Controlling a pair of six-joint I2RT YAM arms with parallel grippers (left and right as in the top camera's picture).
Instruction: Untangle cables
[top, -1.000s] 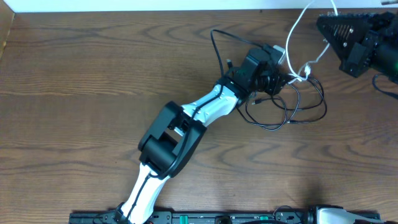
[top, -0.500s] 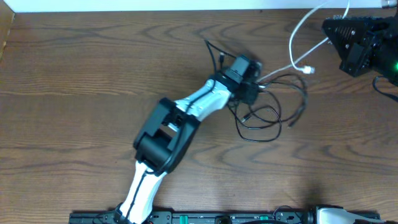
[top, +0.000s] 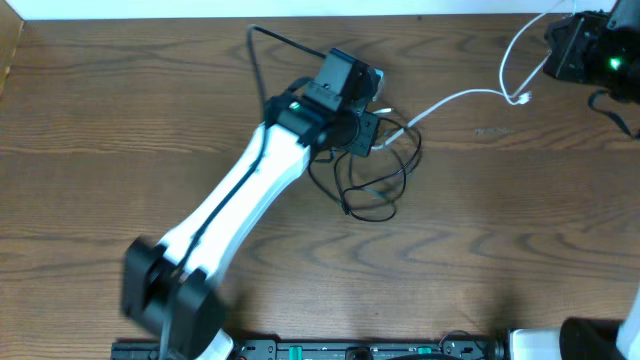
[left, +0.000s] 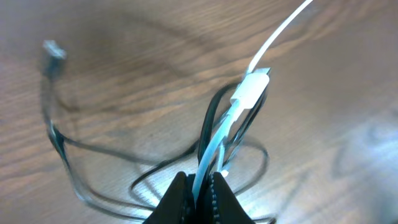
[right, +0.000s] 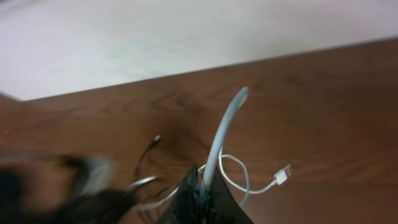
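Presently, the left gripper (left: 199, 182) is clamped on the thin white charging cable (left: 273, 34), with strands of the thin black cords (top: 375, 190) bunched at the same closed fingers. Seen from overhead, the black cords lie looped on the brown wooden table (top: 120, 110) at that gripper's 5 o'clock. The white cable runs off toward 2 o'clock to the right gripper (right: 202, 193), which is pinched tight on it. Its small white plug (right: 283, 175) shows near those fingers.

Left gripper (left: 199, 184): moved left.
Thin black cord tangle (top: 372, 190): dragged left with it.
Thin white charging cable (top: 463, 96): stretched longer.
Right gripper (right: 200, 178): drawn back to corner.
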